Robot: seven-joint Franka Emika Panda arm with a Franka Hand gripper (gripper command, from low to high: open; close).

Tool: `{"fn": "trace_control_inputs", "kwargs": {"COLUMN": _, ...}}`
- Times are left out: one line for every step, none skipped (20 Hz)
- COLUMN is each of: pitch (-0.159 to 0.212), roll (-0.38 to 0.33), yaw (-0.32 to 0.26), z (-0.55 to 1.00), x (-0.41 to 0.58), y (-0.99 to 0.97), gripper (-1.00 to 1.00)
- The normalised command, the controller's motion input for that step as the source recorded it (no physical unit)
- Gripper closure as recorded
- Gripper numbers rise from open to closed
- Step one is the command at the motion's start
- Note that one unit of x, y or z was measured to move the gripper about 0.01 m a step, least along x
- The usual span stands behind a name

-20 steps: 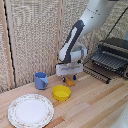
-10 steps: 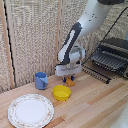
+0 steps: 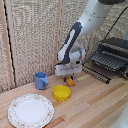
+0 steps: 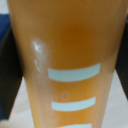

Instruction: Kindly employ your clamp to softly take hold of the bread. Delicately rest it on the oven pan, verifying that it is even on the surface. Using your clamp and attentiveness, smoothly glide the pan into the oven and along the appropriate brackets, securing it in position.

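Little has moved: the hand (image 3: 69,78) stays low at frame centre, holding the bread (image 3: 70,81). Gripped between the fingers, it can now be lifted toward the pan (image 3: 108,61).

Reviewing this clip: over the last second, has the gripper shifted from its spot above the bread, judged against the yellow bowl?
No. In the exterior view the gripper stays low over the bread, just behind the yellow bowl, as in both earlier frames.

arm (image 3: 80,37) — bulky, white-grey | claw (image 3: 69,78) — dark fingers, white block
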Motion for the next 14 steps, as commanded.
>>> {"fn": "trace_control_inputs", "kwargs": {"pitch": 0.0, "roll": 0.004, "yaw": -0.297, "z": 0.88, "x": 0.0, "y": -0.08, "gripper": 1.0}}
{"fn": "trace_control_inputs", "kwargs": {"pitch": 0.0, "roll": 0.003, "yaw": -0.297, "z": 0.89, "x": 0.0, "y": -0.09, "gripper": 1.0}}
{"fn": "trace_control_inputs", "kwargs": {"pitch": 0.0, "roll": 0.0, "yaw": -0.295, "z": 0.9, "x": 0.009, "y": -0.1, "gripper": 1.0}}
{"fn": "trace_control_inputs", "kwargs": {"pitch": 0.0, "roll": 0.0, "yaw": -0.291, "z": 0.9, "x": 0.037, "y": -0.1, "gripper": 1.0}}
{"fn": "trace_control_inputs", "kwargs": {"pitch": 0.002, "roll": 0.0, "yaw": -0.29, "z": 0.92, "x": 0.04, "y": -0.13, "gripper": 1.0}}
{"fn": "trace_control_inputs", "kwargs": {"pitch": 0.0, "roll": 0.0, "yaw": -0.286, "z": 0.92, "x": 0.051, "y": -0.12, "gripper": 1.0}}
{"fn": "trace_control_inputs", "kwargs": {"pitch": 0.002, "roll": 0.0, "yaw": -0.286, "z": 0.92, "x": 0.057, "y": -0.13, "gripper": 1.0}}
{"fn": "trace_control_inputs", "kwargs": {"pitch": 0.002, "roll": 0.0, "yaw": -0.286, "z": 0.92, "x": 0.057, "y": -0.13, "gripper": 1.0}}
{"fn": "trace_control_inputs", "kwargs": {"pitch": 0.002, "roll": 0.0, "yaw": -0.273, "z": 0.92, "x": 0.089, "y": -0.15, "gripper": 1.0}}
{"fn": "trace_control_inputs", "kwargs": {"pitch": 0.013, "roll": 0.0, "yaw": -0.259, "z": 0.94, "x": 0.12, "y": -0.2, "gripper": 1.0}}
{"fn": "trace_control_inputs", "kwargs": {"pitch": 0.023, "roll": 0.006, "yaw": -0.235, "z": 0.95, "x": 0.151, "y": -0.27, "gripper": 1.0}}
{"fn": "trace_control_inputs", "kwargs": {"pitch": 0.026, "roll": 0.016, "yaw": -0.22, "z": 0.95, "x": 0.16, "y": -0.32, "gripper": 1.0}}
{"fn": "trace_control_inputs", "kwargs": {"pitch": 0.02, "roll": 0.042, "yaw": -0.197, "z": 0.92, "x": 0.177, "y": -0.36, "gripper": 1.0}}
{"fn": "trace_control_inputs", "kwargs": {"pitch": 0.0, "roll": 0.092, "yaw": -0.178, "z": 0.88, "x": 0.071, "y": -0.41, "gripper": 1.0}}
